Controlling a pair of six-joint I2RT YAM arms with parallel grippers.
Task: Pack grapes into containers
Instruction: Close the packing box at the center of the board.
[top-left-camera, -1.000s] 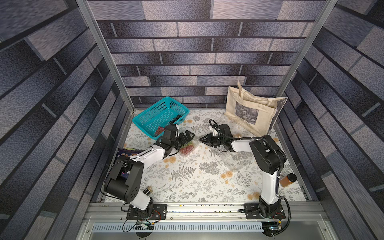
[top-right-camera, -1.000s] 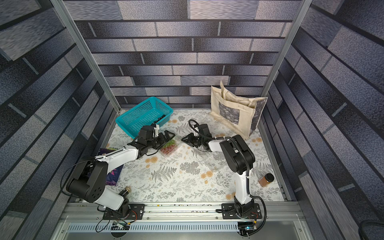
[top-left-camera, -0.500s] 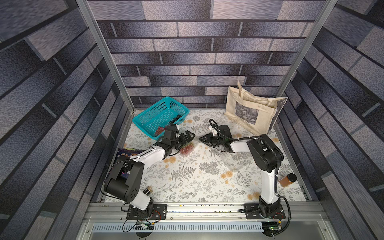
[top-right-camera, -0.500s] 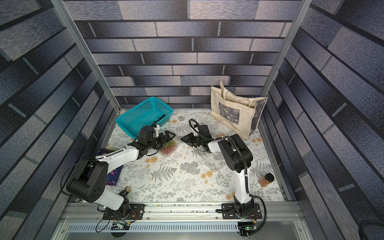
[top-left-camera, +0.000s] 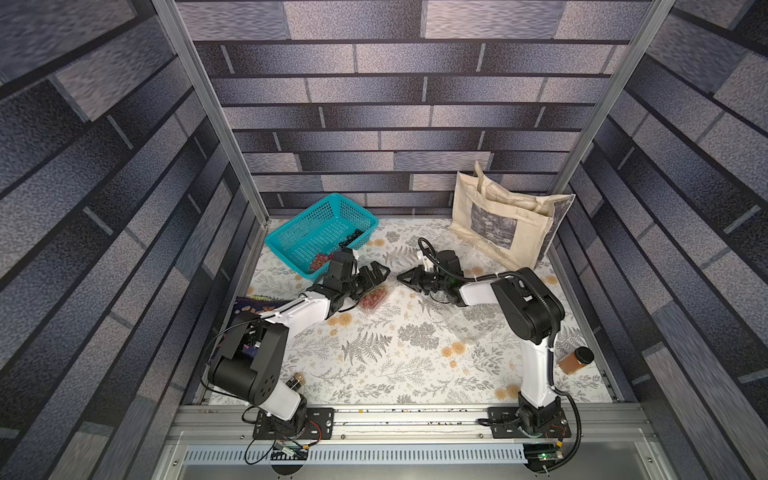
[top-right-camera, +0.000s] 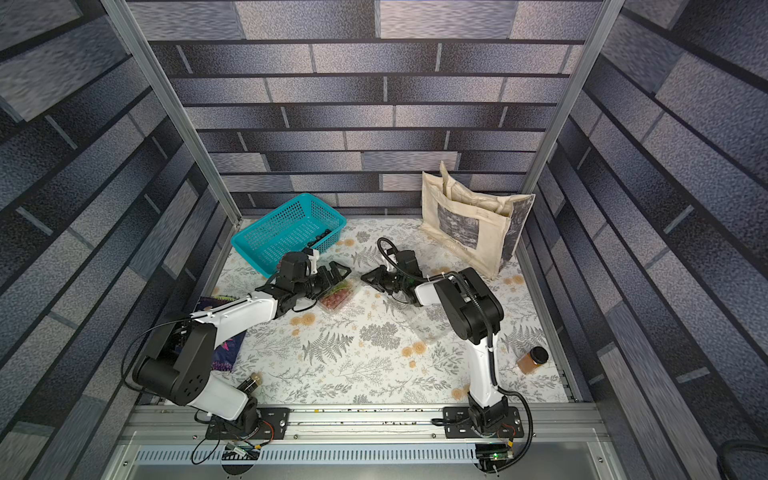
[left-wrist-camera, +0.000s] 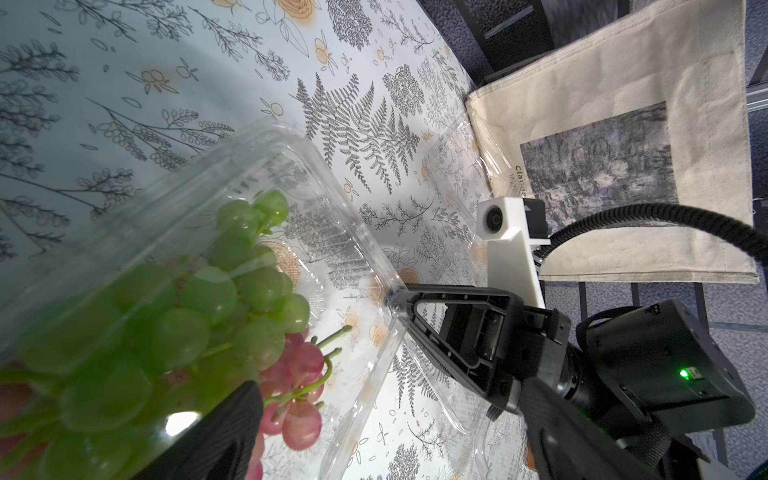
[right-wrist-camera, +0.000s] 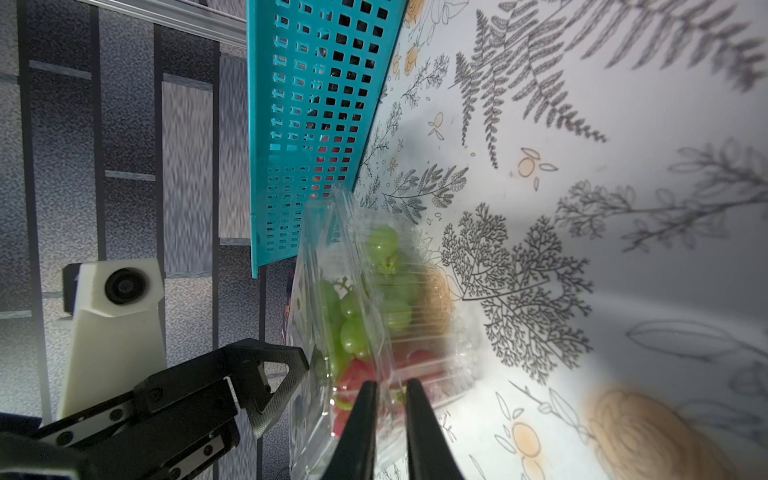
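**Status: lid corner being taken**

Change: the right arm has edged slightly toward the container (top-left-camera: 376, 298). The jaws of the right gripper (left-wrist-camera: 394, 297) have drawn in from a wider setting. The left arm has kept its place.

Right gripper: the fingers (right-wrist-camera: 365, 415) stand close together on either side of the container's clear corner flange, with a narrow gap between them. The frames do not show whether the pads already bear on the plastic.

Left gripper (top-left-camera: 374, 276): jaws fully apart, holding nothing. It sits directly over the container on the side nearest the basket (top-left-camera: 303, 232).

Task items:
- The container rests on the tabletop (top-left-camera: 374, 353) just in front of the basket.
- Inside it, the green grapes (left-wrist-camera: 199, 299) lie on top of the red grapes (left-wrist-camera: 299, 365).
- The lid (left-wrist-camera: 291, 174) stands ajar above them, and a few stems reach toward the open edge.
- A black bunch (top-left-camera: 352, 237) and a second red bunch (top-left-camera: 319, 261) remain in the basket.
- An empty clear box (top-left-camera: 465, 326) lies beside the right arm.

Meaning for the task: the first container appears to be loaded, and the narrowing jaws suggest a pinch on the lid corner in order to close it. This is a judgement only.

Caution: the thin flange is likely to flex or slip out of a shallow pinch, so the grip should be confirmed before any pull. Protruding stems could also stop the lid from seating. Two bunches are not yet packed.
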